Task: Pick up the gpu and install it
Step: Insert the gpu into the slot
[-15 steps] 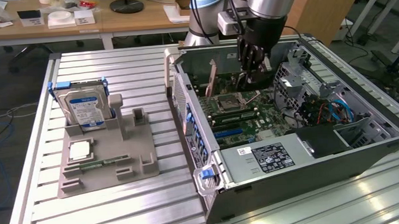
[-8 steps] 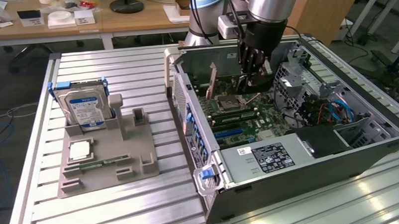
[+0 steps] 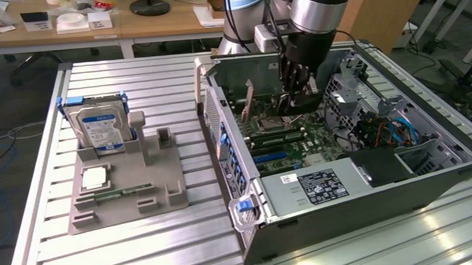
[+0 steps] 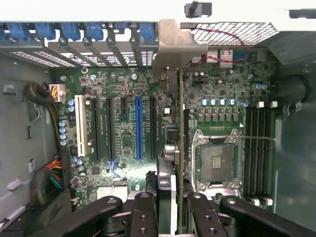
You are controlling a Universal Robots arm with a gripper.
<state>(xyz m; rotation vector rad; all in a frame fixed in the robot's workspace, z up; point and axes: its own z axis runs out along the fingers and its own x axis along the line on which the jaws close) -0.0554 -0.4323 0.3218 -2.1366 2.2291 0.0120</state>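
Your claw (image 4: 180, 207) is closed on the card (image 4: 180, 123), holding it edge-on inside the open computer case (image 3: 426, 185), above the board (image 4: 123, 123) and beside the processor socket (image 4: 217, 158). Pickup looks done; seating isn't. Its metal bracket (image 4: 180, 39) sits near the rear slots. You can't tell whether the card's lower edge touches a slot; the fingers hide it.

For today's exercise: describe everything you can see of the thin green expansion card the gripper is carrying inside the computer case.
The thin green circuit-board gpu stands on edge, seen edge-on as a narrow strip, with a pale metal bracket at its end by the case's rear slots. The black gripper pinches its other end between its fingers. It hangs upright over the green motherboard, between the expansion slots and the processor socket; whether it is seated cannot be told.
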